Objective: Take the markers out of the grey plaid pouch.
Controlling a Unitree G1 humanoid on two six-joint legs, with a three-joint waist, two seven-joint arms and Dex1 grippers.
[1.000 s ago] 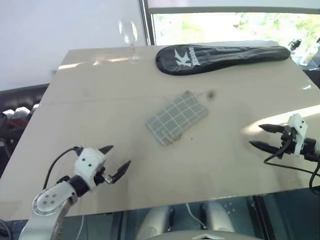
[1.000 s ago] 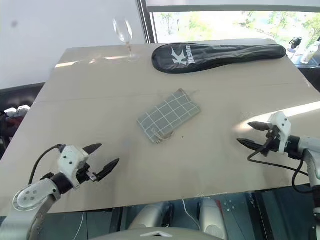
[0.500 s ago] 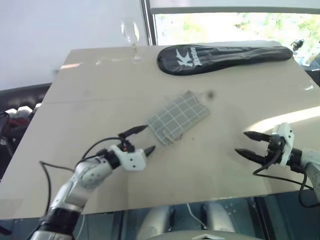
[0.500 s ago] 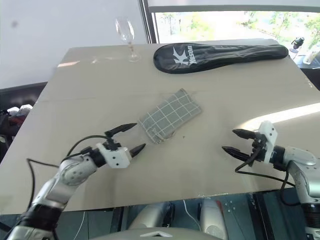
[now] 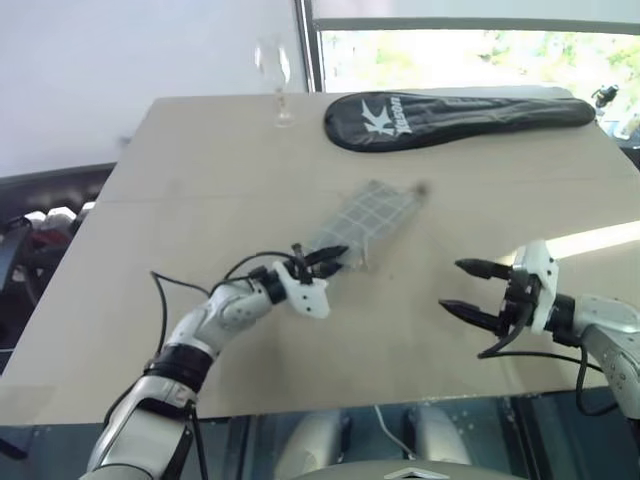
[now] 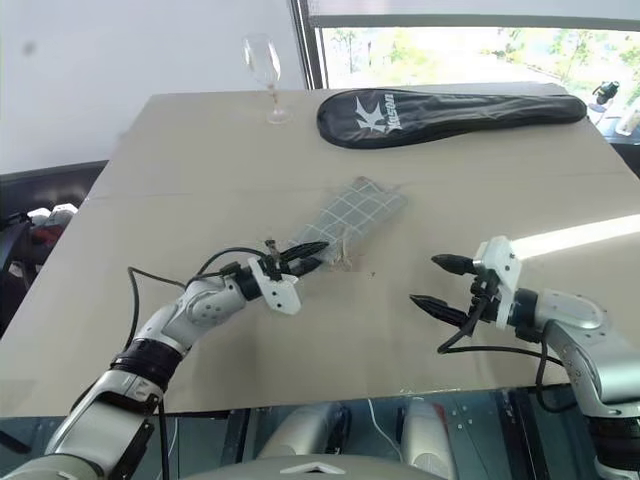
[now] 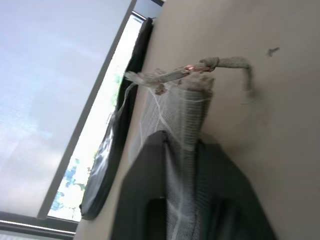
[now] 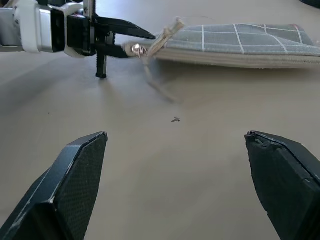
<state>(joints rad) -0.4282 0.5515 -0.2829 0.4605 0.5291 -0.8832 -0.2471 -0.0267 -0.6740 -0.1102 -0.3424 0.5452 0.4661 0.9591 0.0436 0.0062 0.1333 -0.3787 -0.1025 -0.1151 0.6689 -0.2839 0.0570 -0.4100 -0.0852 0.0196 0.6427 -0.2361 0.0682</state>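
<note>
Now left gripper [image 6: 305,257] pinches small grey plaid fabric pouch [image 6: 350,215] near corner; right gripper [image 6: 436,282], spread wide, should take the zip cord [image 8: 155,85] cleanly.

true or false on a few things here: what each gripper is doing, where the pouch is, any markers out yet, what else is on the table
1. The left gripper is shut on the near end of the grey plaid pouch. True.
2. The right gripper holds a marker. False: it is open and holds nothing.
3. Markers lie out on the table. False: none can be seen.
4. A wine glass stands near the table's far edge. True.
5. The black racket cover lies on top of the pouch. False: it lies apart, farther back.
</note>
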